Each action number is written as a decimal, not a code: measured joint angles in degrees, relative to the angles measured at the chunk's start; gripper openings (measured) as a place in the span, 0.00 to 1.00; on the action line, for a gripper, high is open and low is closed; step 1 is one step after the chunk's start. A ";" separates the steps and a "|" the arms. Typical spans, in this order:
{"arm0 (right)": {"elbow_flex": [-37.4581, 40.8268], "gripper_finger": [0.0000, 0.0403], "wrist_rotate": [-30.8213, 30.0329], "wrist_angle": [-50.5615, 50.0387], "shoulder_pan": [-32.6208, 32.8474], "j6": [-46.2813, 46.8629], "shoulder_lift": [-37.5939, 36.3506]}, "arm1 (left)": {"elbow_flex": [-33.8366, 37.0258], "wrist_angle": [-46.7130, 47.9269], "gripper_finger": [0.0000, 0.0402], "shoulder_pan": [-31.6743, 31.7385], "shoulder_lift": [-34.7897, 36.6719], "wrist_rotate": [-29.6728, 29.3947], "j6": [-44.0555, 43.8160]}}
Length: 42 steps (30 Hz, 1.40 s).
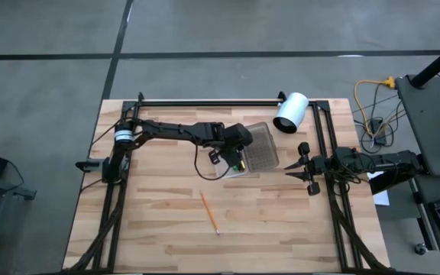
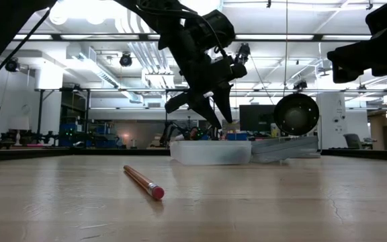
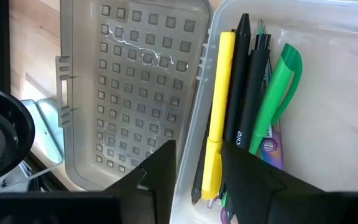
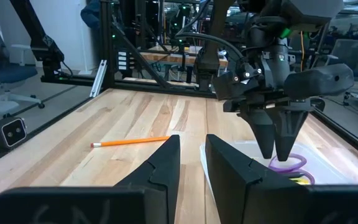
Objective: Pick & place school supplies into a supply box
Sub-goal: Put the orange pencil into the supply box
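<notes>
The supply box sits open at mid-table: its whitish tray (image 1: 231,173) (image 2: 210,152) (image 3: 334,81) and, beside it, the grey ribbed lid (image 1: 263,149) (image 3: 135,81). In the tray lie a yellow pen (image 3: 219,99), dark pens (image 3: 247,93), a green looped piece (image 3: 279,93) and purple scissors handles (image 4: 289,164). My left gripper (image 1: 231,160) (image 2: 215,119) (image 3: 197,180) hangs just above the tray, pointing down, narrowly open and empty. An orange pencil (image 1: 209,212) (image 2: 143,181) (image 4: 132,142) lies flat on the table nearer the near edge. My right gripper (image 1: 287,169) (image 4: 192,146) waits right of the box, slightly open.
A white cylinder (image 1: 290,113) (image 2: 296,114) is held up above the table at the far right, behind the lid. Black frame rails (image 1: 205,101) run along the table's far edge and sides. Bare wood (image 1: 159,221) surrounds the pencil.
</notes>
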<state>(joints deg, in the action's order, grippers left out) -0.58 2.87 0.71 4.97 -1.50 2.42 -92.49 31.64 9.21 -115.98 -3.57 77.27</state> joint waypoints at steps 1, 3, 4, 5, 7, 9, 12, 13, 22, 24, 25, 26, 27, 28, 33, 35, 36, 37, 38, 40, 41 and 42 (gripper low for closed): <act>0.00 0.17 -0.02 0.00 0.00 0.00 0.00 | 0.00 0.00 0.28 0.00 0.00 0.00 -0.02; 0.00 0.17 -0.02 0.00 0.00 0.00 0.00 | 0.00 0.00 0.29 -0.02 0.00 0.00 -0.04; 0.00 0.17 -0.02 0.00 -0.01 0.00 0.00 | 0.00 0.00 0.29 -0.11 0.00 -0.01 -0.04; 0.00 0.17 -0.02 0.00 -0.01 0.00 0.00 | 0.00 0.00 0.29 -0.25 0.00 -0.02 -0.04; 0.00 0.17 -0.01 0.00 -0.01 0.00 0.00 | 0.00 0.02 0.29 -0.90 0.00 -0.01 -0.10; 0.01 0.17 -0.02 0.00 -0.01 0.00 0.00 | 0.00 0.02 0.29 -2.04 0.00 0.02 -0.13; 0.00 0.17 0.00 0.00 -0.02 0.00 -0.02 | 0.00 0.02 0.29 -4.32 0.00 0.07 -0.13; 0.00 0.17 -0.02 0.00 -0.01 0.00 0.00 | 0.00 0.02 0.29 -5.10 0.00 0.08 -0.13; 0.00 0.17 -0.01 0.00 -0.02 0.00 -0.02 | 0.00 0.04 0.29 -12.53 0.00 0.14 -8.70; 0.01 0.17 -0.02 0.00 -0.01 0.00 -0.01 | 0.00 0.04 0.29 -13.95 0.00 0.15 -10.38; 0.00 0.17 -0.02 0.00 -0.02 0.00 -0.02 | 0.00 0.04 0.29 -14.61 0.00 0.15 -10.89; 0.00 0.17 0.00 0.00 0.00 0.00 -0.01 | 0.00 0.04 0.29 -15.29 0.00 0.15 -11.23; 0.00 0.17 -0.01 0.00 0.00 0.00 0.00 | 0.00 0.04 0.29 -15.96 0.00 0.15 -11.65; 0.00 0.17 0.00 0.00 -0.01 0.00 -0.02 | 0.00 0.06 0.29 -16.62 0.00 0.15 -12.02; 0.00 0.17 -0.01 0.00 0.00 0.00 -0.02 | 0.00 0.11 0.29 -19.97 0.00 0.15 -15.15; 0.00 0.17 0.00 0.00 0.00 0.00 -0.02 | 0.00 0.13 0.29 -21.28 0.00 0.15 -16.74; 0.00 0.17 -0.01 0.00 -0.01 0.00 -0.01 | 0.00 0.17 0.29 -21.92 0.00 0.15 -17.67; 0.00 0.17 0.00 0.00 0.00 0.00 -0.02 | 0.00 0.37 0.29 -22.61 0.00 0.15 -18.74; 0.01 0.17 -0.01 0.00 -0.01 0.00 -0.01 | 0.00 0.62 0.29 -23.24 0.00 0.15 -19.75; 0.01 0.17 0.00 0.00 -0.01 0.00 -0.02 | 0.00 1.20 0.29 -24.52 0.00 0.15 -21.66; 0.00 0.17 0.00 0.00 -0.02 0.00 -0.02 | 0.00 1.48 0.29 -25.16 0.00 0.15 -22.48; 0.00 0.17 0.00 0.00 0.00 0.00 -0.02 | 0.00 1.90 0.29 -25.74 0.00 0.15 -23.34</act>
<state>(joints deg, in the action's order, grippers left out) -0.58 2.87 0.71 4.97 -1.50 2.39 -92.49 33.54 -16.53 -115.98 -3.42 53.93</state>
